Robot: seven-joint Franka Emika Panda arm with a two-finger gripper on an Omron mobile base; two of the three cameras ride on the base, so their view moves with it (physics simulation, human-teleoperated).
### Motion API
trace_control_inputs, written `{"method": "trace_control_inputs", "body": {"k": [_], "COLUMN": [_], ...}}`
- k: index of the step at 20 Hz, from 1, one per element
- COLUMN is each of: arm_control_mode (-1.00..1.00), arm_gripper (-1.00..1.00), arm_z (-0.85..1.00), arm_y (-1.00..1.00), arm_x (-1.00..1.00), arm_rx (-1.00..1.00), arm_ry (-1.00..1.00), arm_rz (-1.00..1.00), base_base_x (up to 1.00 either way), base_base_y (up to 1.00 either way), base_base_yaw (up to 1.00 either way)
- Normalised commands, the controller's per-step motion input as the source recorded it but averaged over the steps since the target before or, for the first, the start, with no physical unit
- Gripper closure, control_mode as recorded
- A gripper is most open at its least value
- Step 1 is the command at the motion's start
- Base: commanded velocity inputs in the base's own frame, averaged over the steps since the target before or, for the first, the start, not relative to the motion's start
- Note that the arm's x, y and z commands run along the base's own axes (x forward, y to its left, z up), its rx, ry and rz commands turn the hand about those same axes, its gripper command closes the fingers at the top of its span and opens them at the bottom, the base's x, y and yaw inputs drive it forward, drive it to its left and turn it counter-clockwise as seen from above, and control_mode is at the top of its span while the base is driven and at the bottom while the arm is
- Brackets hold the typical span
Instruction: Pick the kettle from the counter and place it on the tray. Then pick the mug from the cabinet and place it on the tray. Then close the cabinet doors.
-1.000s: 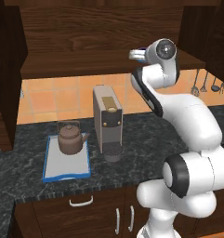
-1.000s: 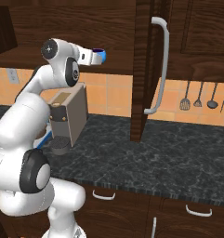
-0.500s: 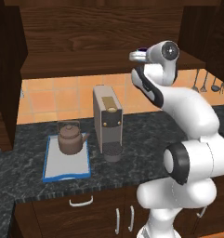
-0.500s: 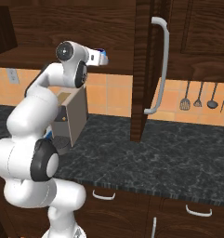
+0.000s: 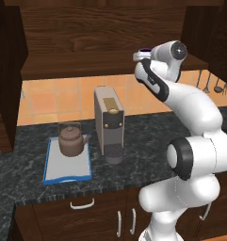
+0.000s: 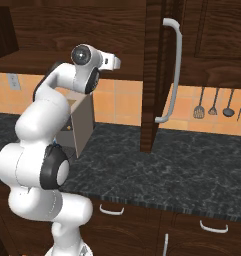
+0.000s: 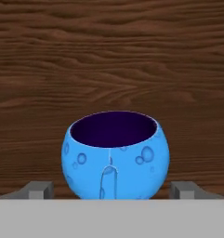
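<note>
The blue mug (image 7: 115, 155), dark purple inside, stands upright in front of the wood grain of the cabinet (image 5: 101, 33). My gripper (image 7: 112, 189) is open, with one fingertip on each side of the mug and a small gap at both. In the left base view the gripper (image 5: 139, 55) is up at the shelf, with the mug's rim (image 5: 144, 49) just above it. The coppery kettle (image 5: 70, 141) sits on the blue-rimmed tray (image 5: 68, 175) on the marbled counter (image 5: 30, 188). Both cabinet doors stand open: the left one (image 5: 6, 70) and the right one (image 6: 154, 75).
A boxy grey coffee machine (image 5: 109, 123) stands on the counter right of the tray, under my arm. The right door's long silver handle (image 6: 171, 70) is near the hand. Utensils (image 6: 214, 102) hang on the tiled wall. Drawers with silver handles (image 5: 82, 204) run below.
The wrist and upper arm have shifted to the right, and in the right base view the hand now covers the mug. The kettle, tray and doors have not moved.
</note>
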Motion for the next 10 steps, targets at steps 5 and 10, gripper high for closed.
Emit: {"method": "trace_control_inputs", "body": {"k": [5, 10], "arm_control_mode": [-1.0, -1.0], "arm_gripper": [1.0, 1.0], "arm_z": [0.0, 0.0], "arm_y": [-0.02, 0.0], "arm_x": [0.0, 0.0], "arm_rx": [0.0, 0.0], "arm_ry": [-0.02, 0.0], "arm_rz": [0.02, 0.0], "base_base_x": [0.0, 0.0], "base_base_y": [0.0, 0.0], "base_base_yaw": [0.0, 0.0]}}
